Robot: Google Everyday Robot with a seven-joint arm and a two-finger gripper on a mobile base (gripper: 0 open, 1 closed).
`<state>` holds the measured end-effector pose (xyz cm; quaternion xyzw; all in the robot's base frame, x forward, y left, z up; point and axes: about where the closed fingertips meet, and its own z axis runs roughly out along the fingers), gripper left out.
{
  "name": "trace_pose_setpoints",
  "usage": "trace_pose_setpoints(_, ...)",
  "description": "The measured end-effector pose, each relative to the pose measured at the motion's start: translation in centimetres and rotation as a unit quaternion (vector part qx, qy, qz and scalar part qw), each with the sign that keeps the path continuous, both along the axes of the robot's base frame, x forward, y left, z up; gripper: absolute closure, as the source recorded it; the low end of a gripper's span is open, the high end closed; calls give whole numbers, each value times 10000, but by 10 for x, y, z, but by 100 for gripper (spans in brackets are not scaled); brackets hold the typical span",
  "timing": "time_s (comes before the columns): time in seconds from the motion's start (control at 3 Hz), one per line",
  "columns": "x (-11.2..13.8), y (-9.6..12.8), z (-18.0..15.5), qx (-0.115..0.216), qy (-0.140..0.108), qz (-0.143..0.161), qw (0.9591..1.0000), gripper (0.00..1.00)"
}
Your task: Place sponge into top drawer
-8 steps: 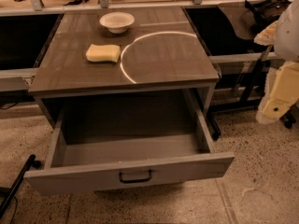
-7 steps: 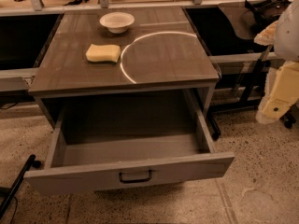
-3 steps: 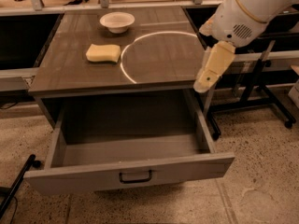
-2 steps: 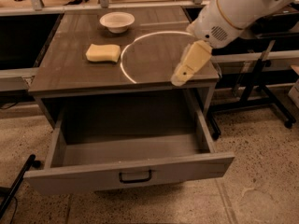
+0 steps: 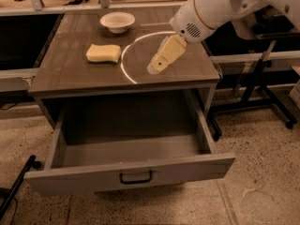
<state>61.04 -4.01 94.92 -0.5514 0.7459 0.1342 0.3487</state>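
While the beige gripper (image 5: 154,70) (released) hung right of the pale yellow soft sponge (image 5: 103,53), a glancing approach risked shoving it off the brown wooden surface (image 5: 70,76)

The grey-brown bench (image 5: 70,76) carried a pale yellow sponge (image 5: 103,53) lying flat left of centre, and a white bowl (image 5: 117,21) upright near the back edge, apart from it. A bright curved line (image 5: 123,65) marked the top. The tool (image 5: 157,67) hung over the right half.
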Motion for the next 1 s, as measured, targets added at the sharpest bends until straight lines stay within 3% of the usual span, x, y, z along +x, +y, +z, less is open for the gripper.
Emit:
trace_pose_setpoints(0.33, 0, 1, -1, 12, 5, 1, 10000, 0)
trace_pose_setpoints(1.0, 53, 36, -32, 425, -3, -162, 9990, 0)
